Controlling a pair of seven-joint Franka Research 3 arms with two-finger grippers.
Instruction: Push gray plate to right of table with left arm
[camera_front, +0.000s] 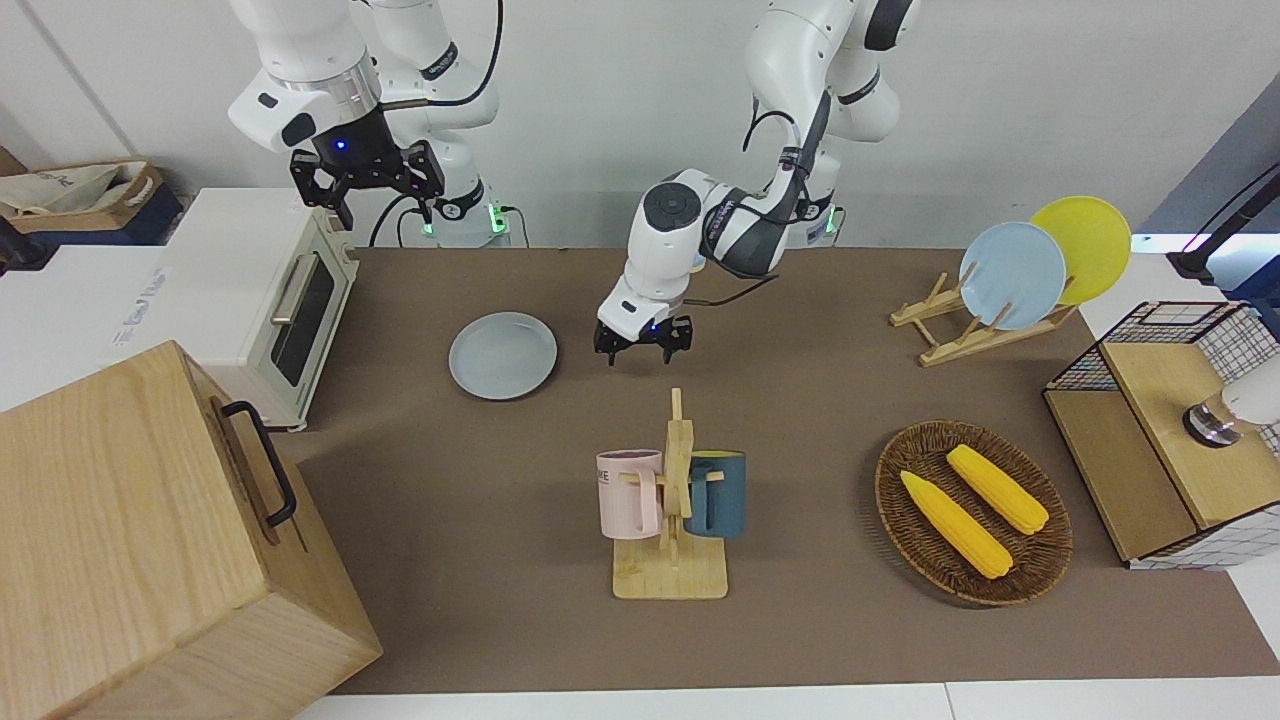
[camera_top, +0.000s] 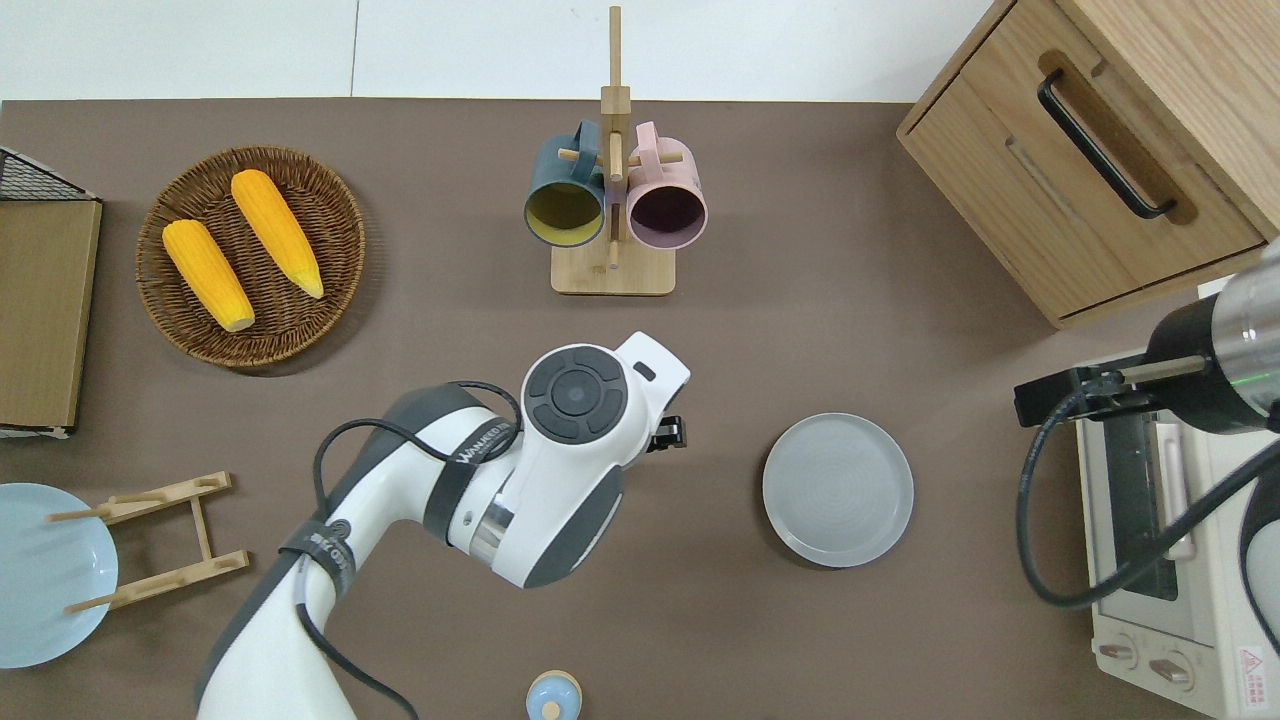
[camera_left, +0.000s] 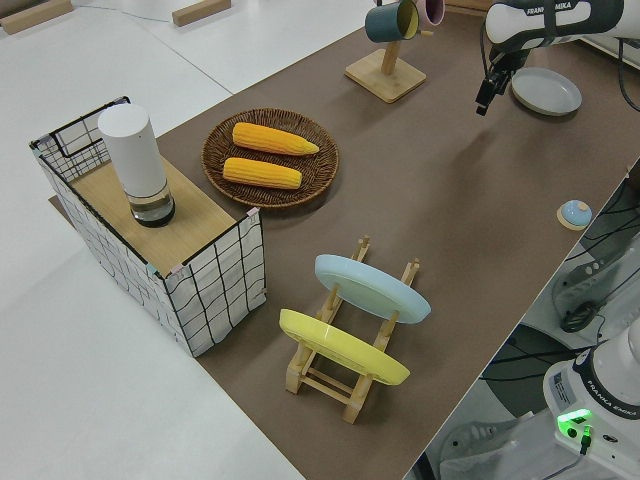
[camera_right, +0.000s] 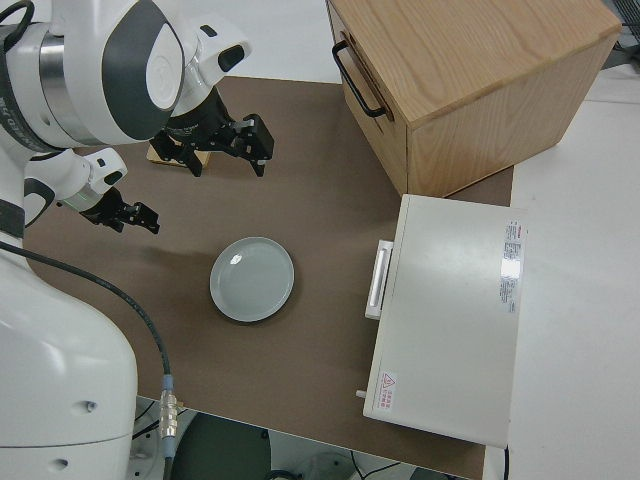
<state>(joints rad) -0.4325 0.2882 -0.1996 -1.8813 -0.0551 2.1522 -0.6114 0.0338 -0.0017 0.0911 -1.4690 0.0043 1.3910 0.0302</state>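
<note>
The gray plate (camera_front: 502, 355) (camera_top: 838, 489) (camera_right: 252, 279) lies flat on the brown table (camera_front: 800, 420), toward the right arm's end and a little short of the toaster oven. My left gripper (camera_front: 643, 347) (camera_left: 487, 95) (camera_right: 127, 217) points down low over the table beside the plate, on the side toward the left arm's end, with a gap between them. Its fingers stand open with nothing between them. In the overhead view the wrist hides most of the left gripper (camera_top: 668, 433). My right gripper (camera_front: 367, 190) is parked and open.
A mug rack (camera_top: 613, 205) with a pink and a blue mug stands farther from the robots than the left gripper. A toaster oven (camera_top: 1160, 560) and a wooden cabinet (camera_top: 1090, 150) fill the right arm's end. A corn basket (camera_top: 250, 255) and a plate rack (camera_front: 985, 320) sit toward the left arm's end.
</note>
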